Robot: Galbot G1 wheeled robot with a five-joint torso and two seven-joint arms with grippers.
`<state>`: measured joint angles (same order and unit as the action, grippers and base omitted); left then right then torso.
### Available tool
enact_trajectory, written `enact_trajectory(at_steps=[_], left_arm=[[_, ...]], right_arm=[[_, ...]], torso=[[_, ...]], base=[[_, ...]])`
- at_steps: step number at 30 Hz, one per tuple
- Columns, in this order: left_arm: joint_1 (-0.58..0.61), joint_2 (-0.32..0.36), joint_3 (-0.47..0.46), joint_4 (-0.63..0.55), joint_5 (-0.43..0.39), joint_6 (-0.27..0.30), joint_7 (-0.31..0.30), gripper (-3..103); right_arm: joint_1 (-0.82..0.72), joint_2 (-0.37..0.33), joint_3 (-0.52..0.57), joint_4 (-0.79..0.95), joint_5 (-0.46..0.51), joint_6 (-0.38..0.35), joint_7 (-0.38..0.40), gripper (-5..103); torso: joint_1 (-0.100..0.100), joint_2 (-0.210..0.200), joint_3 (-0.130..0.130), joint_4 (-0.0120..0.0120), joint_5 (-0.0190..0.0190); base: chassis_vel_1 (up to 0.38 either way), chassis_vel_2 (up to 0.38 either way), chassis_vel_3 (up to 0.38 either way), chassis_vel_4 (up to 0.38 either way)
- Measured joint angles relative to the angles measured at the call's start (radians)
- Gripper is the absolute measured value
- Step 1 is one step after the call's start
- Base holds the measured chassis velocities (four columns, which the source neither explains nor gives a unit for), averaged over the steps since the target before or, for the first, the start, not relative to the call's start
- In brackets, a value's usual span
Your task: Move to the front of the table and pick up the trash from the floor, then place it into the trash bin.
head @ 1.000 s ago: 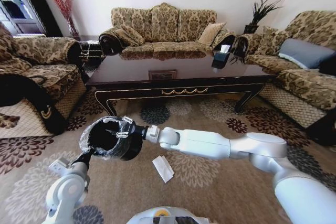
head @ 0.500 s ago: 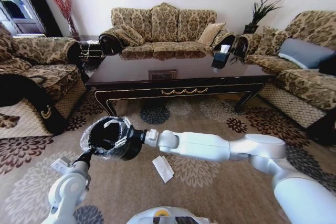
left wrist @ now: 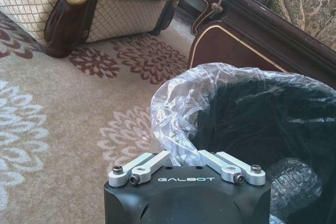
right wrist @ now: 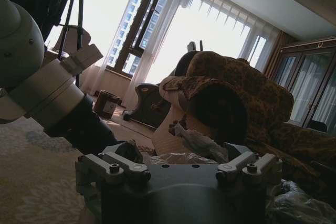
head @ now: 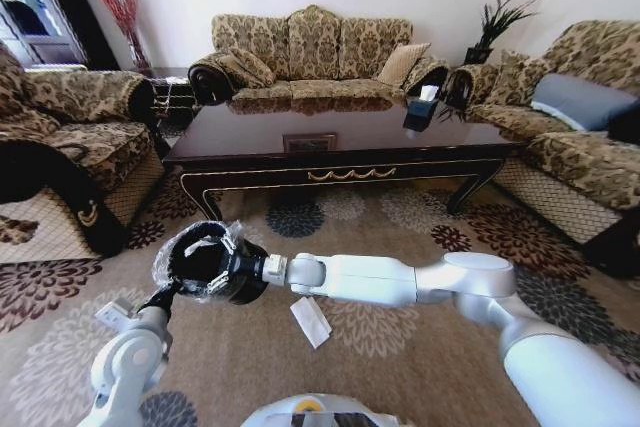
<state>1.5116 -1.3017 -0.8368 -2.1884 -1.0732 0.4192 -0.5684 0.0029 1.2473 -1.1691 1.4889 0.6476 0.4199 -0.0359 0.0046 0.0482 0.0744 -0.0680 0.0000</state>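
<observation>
**Holding the bin up while the other claw reaches over it**

Gripping the near rim of the trash bin [head: 205, 265], the left gripper [left wrist: 185, 157] has its fingers pinched shut on the crinkly plastic liner and keeps the bin lifted above the carpet [head: 400, 367]. The right gripper [head: 218, 257] reaches across from the right, its tip over the bin's open mouth; its fingers are spread wide. Just beside the bin, under the right forearm, a flat white wrapper [head: 310, 321] lies on the carpet. Farther off stands the table [head: 340, 142], and beyond it a patterned sofa [head: 315, 52] against the wall.
</observation>
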Motion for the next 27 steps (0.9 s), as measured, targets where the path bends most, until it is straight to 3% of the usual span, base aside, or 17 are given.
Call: enact_trajectory(at_steps=[9, 27], left_arm=[[0.001, 0.006, -0.003, -0.004, -0.004, -0.001, 0.000, 3], [-0.004, 0.002, 0.006, 0.005, 0.004, -0.002, 0.004, 3]], right_arm=[[0.008, -0.061, -0.024, 0.030, -0.075, 0.014, 0.042, 100], [0.027, -0.152, -0.020, 0.077, -0.078, 0.022, 0.043, 100]], torso=[[0.000, 0.000, 0.000, -0.0001, 0.0000], [0.000, 0.000, 0.000, 0.0000, 0.0001]], base=[[0.000, 0.000, 0.000, 0.000], [0.000, 0.000, 0.000, 0.000]])
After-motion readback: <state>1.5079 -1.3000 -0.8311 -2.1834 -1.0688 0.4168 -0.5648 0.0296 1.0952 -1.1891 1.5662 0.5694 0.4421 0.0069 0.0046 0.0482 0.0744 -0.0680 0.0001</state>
